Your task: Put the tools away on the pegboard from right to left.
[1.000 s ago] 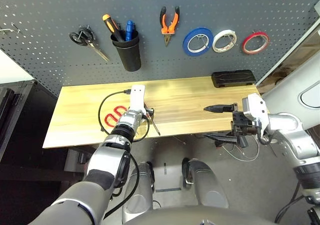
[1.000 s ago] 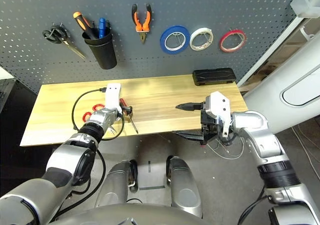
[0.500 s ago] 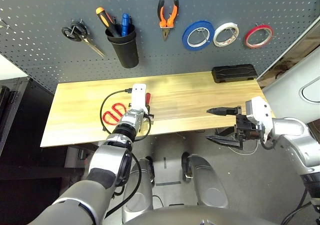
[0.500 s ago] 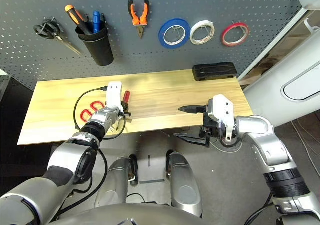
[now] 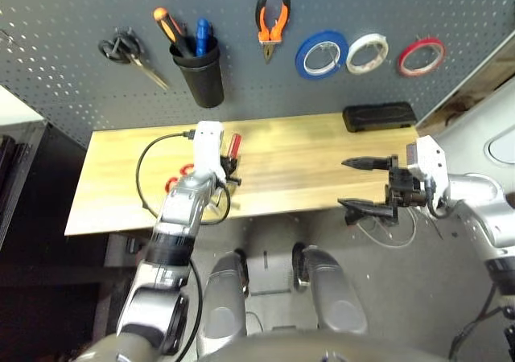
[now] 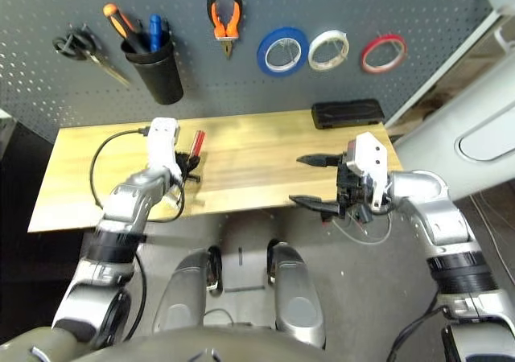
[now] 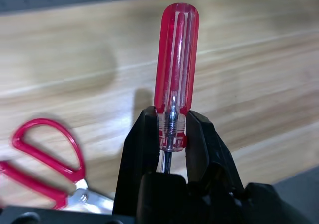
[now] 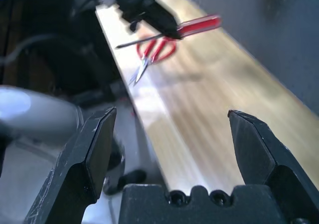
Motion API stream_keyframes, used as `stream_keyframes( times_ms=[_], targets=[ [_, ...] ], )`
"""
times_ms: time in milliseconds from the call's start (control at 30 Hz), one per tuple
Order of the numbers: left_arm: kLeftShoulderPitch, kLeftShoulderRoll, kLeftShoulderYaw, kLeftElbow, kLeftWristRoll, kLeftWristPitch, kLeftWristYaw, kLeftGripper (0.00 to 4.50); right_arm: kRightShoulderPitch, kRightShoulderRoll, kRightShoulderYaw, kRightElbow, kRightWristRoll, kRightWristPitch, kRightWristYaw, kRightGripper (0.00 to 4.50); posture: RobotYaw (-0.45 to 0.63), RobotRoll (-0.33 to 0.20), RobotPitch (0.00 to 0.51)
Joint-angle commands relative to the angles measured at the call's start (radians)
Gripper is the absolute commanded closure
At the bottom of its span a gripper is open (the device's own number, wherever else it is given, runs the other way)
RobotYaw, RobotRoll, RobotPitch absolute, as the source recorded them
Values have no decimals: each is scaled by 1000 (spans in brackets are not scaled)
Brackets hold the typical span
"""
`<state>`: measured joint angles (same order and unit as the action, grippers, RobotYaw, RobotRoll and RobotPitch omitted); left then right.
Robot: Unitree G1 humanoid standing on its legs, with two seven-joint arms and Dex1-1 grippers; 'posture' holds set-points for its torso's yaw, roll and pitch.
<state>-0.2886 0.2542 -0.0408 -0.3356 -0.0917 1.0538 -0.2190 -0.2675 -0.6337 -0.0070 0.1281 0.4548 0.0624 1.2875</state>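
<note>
The left gripper (image 7: 172, 134) pinches the small screwdriver with the clear red plastic handle (image 7: 175, 74) at the collar where shaft meets handle, clear of the pale wooden surface (image 5: 306, 157), left of centre in the head view. Carrying it to the dark grey perforated pegboard (image 5: 72, 8) calls for a firm pinch, since the handle overhangs. The right gripper (image 5: 370, 187) hangs at centre right, jaws spread, empty.

Both forearms are silver metal with black ribbed bands. Each wrist carries a white block, and a black cable loops off the left one. The left gripper (image 7: 172, 134) and right gripper (image 8: 172, 139) have matte black wedge fingers (image 8: 92, 154).
</note>
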Motion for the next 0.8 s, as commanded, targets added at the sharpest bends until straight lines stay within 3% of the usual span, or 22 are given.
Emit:
stream_keyframes(
  times_ms=[33,200,500,633,800],
  targets=[
    [25,13,47,-153,-30,62,-4,3674,-27,1,-43,37,43,-7,31,0,-14,0,151],
    [17,58,104,-276,-79,81,-40,3674,-67,7,-101,53,114,32,35,0,20,0,135],
    [-104,53,196,-313,-208,-34,-106,3674,-108,18,-174,65,184,99,10,0,15,0,120],
    [-178,60,226,-368,-285,-59,-132,3674,-131,11,-199,45,217,140,3,0,10,0,116],
    [-332,45,264,-322,-338,-60,-96,3674,-153,0,-211,52,214,141,4,0,7,0,113]
  ],
)
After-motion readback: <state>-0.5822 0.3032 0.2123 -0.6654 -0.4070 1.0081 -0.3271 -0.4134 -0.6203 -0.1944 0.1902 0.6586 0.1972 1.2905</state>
